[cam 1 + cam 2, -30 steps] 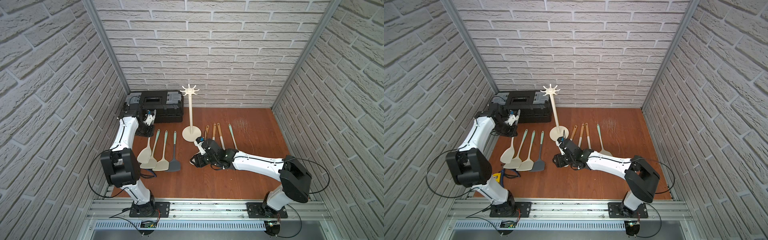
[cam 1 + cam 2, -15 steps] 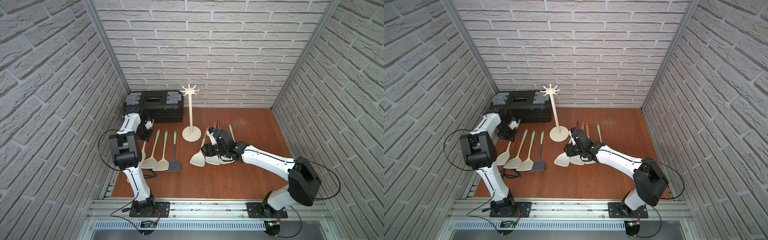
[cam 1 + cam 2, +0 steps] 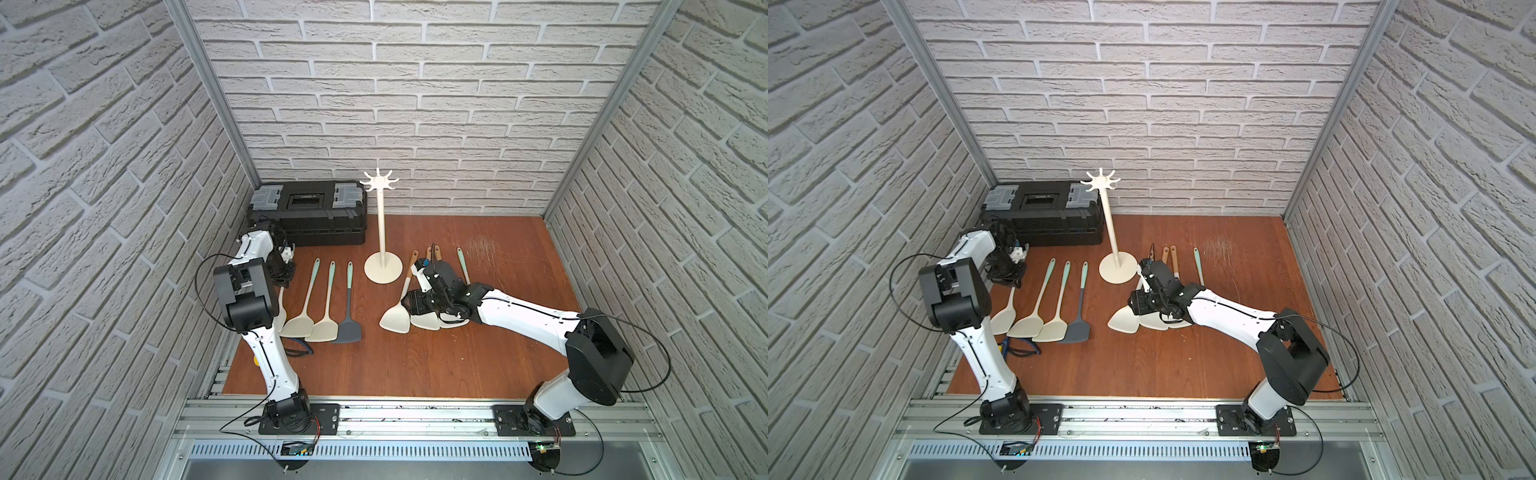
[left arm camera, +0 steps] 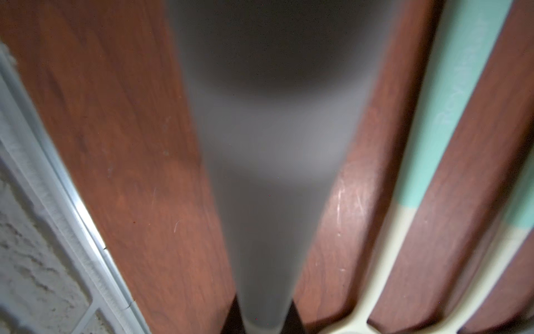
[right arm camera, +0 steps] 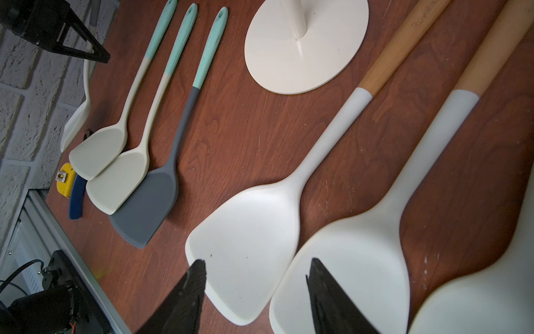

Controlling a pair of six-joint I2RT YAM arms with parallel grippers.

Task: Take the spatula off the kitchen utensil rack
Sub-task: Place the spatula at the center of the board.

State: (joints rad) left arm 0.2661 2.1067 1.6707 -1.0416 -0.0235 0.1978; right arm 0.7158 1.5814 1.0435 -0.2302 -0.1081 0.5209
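**Finding every spatula down and the hooks bare**

Nearest the rail, the open worktop (image 3: 415, 365) gives both arms room. Next come the blades. The right claw (image 5: 257, 260) hangs released and empty just above the nearest white spatula (image 5: 248, 245) and its neighbour (image 5: 346, 277). Both lie flat, with wooden handles pointing back toward the stand. Whether the claw is leaving them or sizing one up, I cannot tell.

Across from them, a pair of cream spatulas (image 3: 297, 326) and a grey spatula (image 3: 347, 328) lie side by side, blades overlapping and mint handles fanned rearward. Beside these, the left claw (image 3: 282, 280) is clenched on the handle of the outermost cream spatula (image 3: 1005, 318). Its blade faces up just above the worktop, which suggests it is being carried or laid down, not resting free.

Farther back, the kitchen utensil rack (image 3: 382, 232) stands upright between the two groups with nothing on its hooks, so the task's spatula is off it. Its disc base sits near the wooden handles, the likeliest thing to get knocked. Farthest back, the black toolbox (image 3: 307, 216) sits against the wall just behind the left claw, crowding any lift that way.
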